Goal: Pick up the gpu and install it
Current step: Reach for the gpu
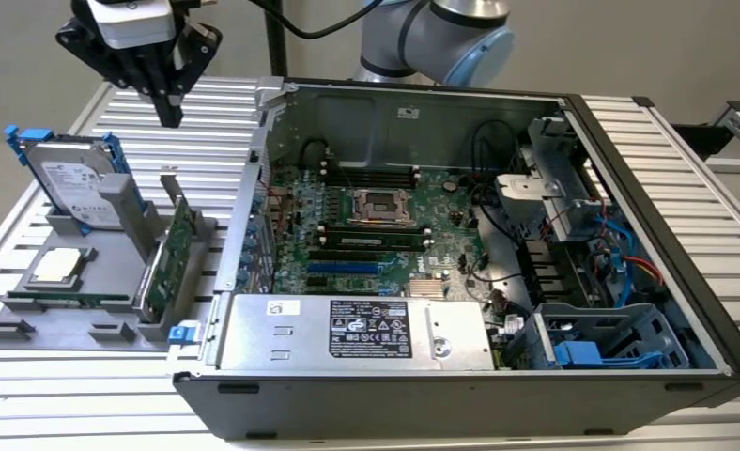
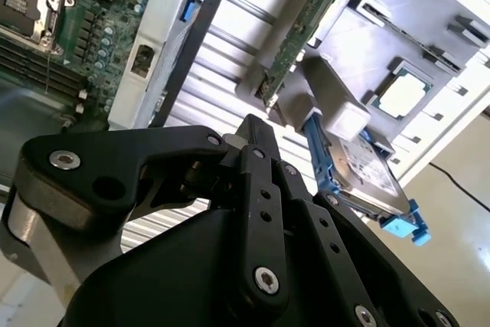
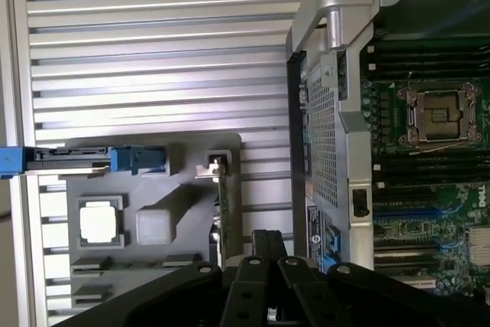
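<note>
Beside the case (image 1: 408, 117), the gpu (image 1: 174, 246) stood on edge in the gray holder (image 1: 95, 331), long axis along the case wall, while the tool (image 1: 170, 115) hung above, fingers together, empty.

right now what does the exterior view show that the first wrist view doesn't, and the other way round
Exterior view's own: the arm's grey-and-blue joint, the power supply and the drive bay at the exterior view's right.
First wrist view's own: the vent mesh on the case's outer wall.
Both: the end effector, the gpu standing on edge in the grey holder, the hard drive, the loose processor chip and the motherboard socket.
</note>
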